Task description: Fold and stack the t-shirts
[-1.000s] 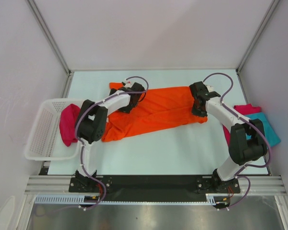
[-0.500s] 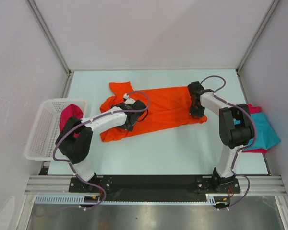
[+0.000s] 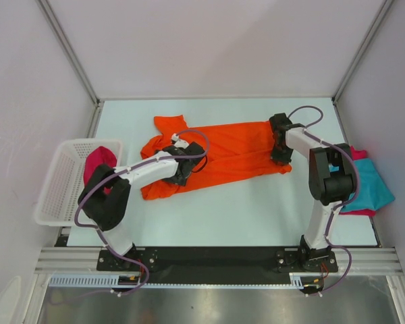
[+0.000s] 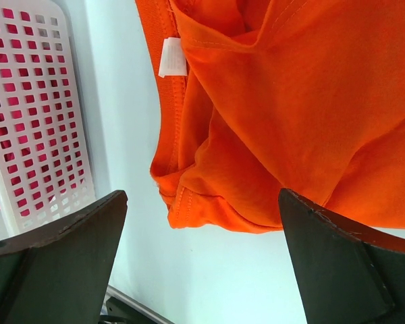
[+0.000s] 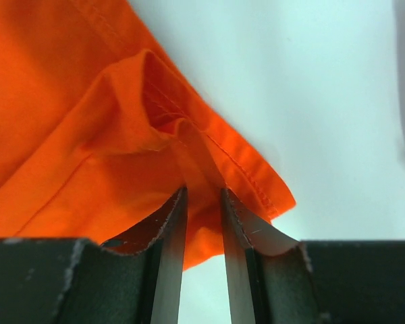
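Presently right pincer (image 5: 203,196) sits slightly open at a hem fold of the bright orange cloth t-shirt (image 3: 229,152), left pincer (image 4: 201,199) gaping empty; likely best it grips its edge before both fold.

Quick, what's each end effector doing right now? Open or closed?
Left end effector: wide open, holding nothing.
Right end effector: slightly open, holding nothing, just over the orange t-shirt.
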Controlling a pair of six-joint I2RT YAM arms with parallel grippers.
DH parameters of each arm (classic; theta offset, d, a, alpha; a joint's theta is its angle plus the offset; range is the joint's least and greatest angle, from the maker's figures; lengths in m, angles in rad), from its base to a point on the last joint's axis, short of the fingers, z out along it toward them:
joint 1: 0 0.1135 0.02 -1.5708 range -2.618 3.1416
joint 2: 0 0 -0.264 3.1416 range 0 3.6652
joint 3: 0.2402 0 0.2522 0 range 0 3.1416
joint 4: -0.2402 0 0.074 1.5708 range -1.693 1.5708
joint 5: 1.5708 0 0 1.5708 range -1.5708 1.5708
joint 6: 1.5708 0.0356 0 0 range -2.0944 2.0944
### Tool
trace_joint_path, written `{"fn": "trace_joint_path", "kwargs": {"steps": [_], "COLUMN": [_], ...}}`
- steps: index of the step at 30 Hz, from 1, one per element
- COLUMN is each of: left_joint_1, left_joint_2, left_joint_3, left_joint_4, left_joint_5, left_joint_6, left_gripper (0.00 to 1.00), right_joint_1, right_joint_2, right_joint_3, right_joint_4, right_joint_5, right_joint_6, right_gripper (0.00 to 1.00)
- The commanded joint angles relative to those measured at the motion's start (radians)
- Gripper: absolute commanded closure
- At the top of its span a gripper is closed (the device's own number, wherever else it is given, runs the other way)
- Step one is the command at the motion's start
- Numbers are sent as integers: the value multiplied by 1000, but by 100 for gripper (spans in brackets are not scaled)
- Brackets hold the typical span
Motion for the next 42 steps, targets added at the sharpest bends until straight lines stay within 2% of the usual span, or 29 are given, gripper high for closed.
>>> {"fn": "trace_joint_path", "kwargs": {"steps": [1, 6, 9, 12, 15, 16, 18, 21, 26, 33, 42], "left_joint_1": [9, 85, 143, 162, 196, 208, 262, 314, 443, 570, 616], "left_joint_2": [-1, 3, 28, 109, 178, 196, 210, 264, 396, 512, 621], "left_joint_3": [1, 57, 156, 281, 359, 378, 436, 546, 738, 861, 961], "left_joint_4": [31, 58, 78, 81, 158, 191, 209, 203, 126, 123, 152], "left_joint_5": [2, 39, 34, -105, -116, -90, 28, 115, 308, 780, 895], "left_joint_6": [-13, 12, 76, 258, 385, 395, 387, 403, 358, 233, 171], "left_gripper": [1, 1, 0, 0, 0, 0, 0, 0, 0, 1, 0], "right_joint_1": [6, 31, 26, 25, 22, 15, -20, -49, -64, -61, -61], "right_joint_2": [-76, -119, -83, -49, -32, -29, -24, -13, 23, 17, 42], "right_joint_3": [-24, 9, 127, 246, 285, 288, 285, 276, 314, 316, 330], "right_joint_4": [-14, -13, -40, -74, -22, 1, 57, 111, 134, 153, 153], "right_joint_5": [42, 67, 64, 67, 50, 17, -104, -161, -137, -111, -76], "right_joint_6": [33, 34, 22, 10, -2, -1, 34, 56, 47, 28, 5], "right_gripper": [68, 67, 67, 67, 60, 57, 57, 58, 58, 58, 58]}}
